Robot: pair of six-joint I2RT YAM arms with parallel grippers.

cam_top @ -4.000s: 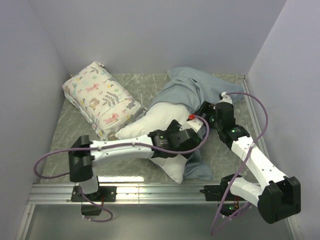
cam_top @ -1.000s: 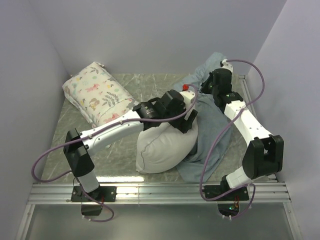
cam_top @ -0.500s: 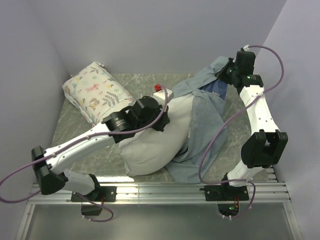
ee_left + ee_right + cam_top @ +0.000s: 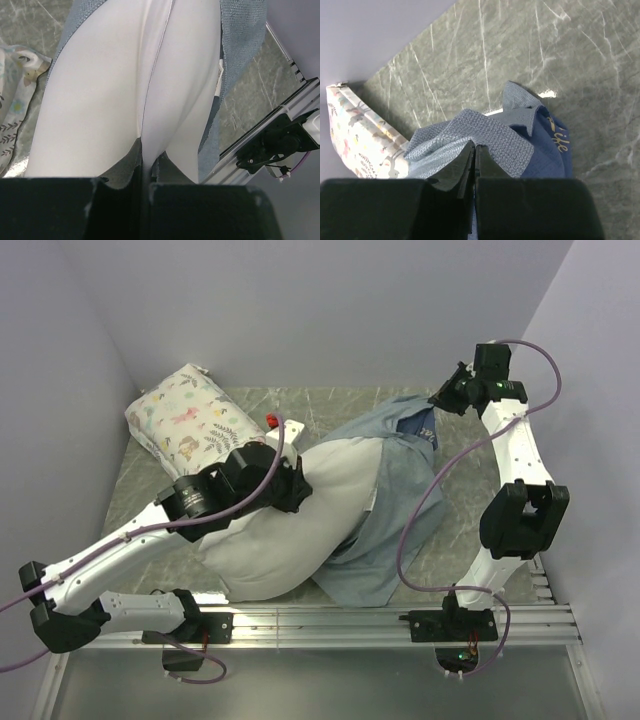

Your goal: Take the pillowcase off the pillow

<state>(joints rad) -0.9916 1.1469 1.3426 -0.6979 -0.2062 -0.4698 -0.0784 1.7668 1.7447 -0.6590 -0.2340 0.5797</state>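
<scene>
The off-white pillow lies slantwise mid-table, its left and near part bare. Its far right end is still inside the grey-blue pillowcase. My left gripper is shut on a pinched fold of the pillow, and the fold runs down between the jaws of the left gripper. The pillowcase shows along the pillow's right side. My right gripper is raised at the back right. In the wrist view the right gripper is shut on the woven edge of the pillowcase, with its navy face and cream script beside it.
A smaller floral-print pillow lies at the back left, close to the left arm's wrist. It also shows as the floral pillow in the right wrist view. The metal rail runs along the near edge. Walls close in on three sides.
My left gripper shut on the pillow and dragged it left and upward, baring more of it. The right gripper lifted the pillowcase's end up to the back right.
</scene>
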